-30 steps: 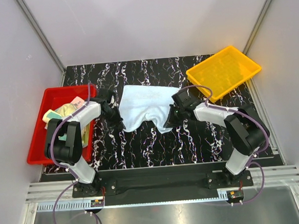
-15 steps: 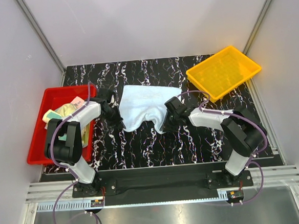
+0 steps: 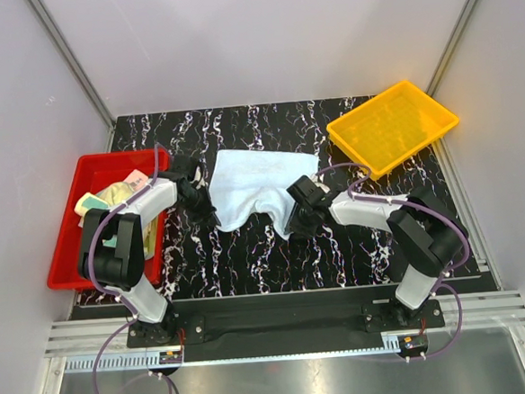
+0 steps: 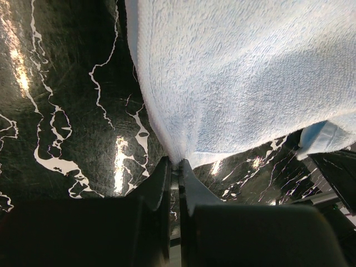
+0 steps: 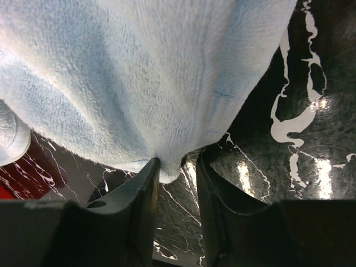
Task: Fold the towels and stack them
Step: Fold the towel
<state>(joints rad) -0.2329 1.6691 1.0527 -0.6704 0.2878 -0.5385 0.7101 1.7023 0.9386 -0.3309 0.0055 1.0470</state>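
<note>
Towel (image 3: pixel 248 184) btwn L tray (image 3: pixel 65 261) & R tray (image 3: pixel 393 125)

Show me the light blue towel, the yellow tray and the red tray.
light blue towel (image 3: pixel 248 184), top view, flat middle
yellow tray (image 3: pixel 393 126), top view, bare floor
red tray (image 3: pixel 67 256), top view, bare near-left floor

The desk (image 3: pixel 249 261) is black and shiny, with thin white lines running all over it like cracks. A light blue towel (image 3: pixel 248 184) lies in the middle. It is soft and fluffy, and it is bunched up, not flat. To the left of the towel sits a red tray (image 3: pixel 67 265), by the desk's edge. To the right of the towel and farther back sits a yellow tray (image 3: pixel 393 126) — it is turned at a slant.
</note>
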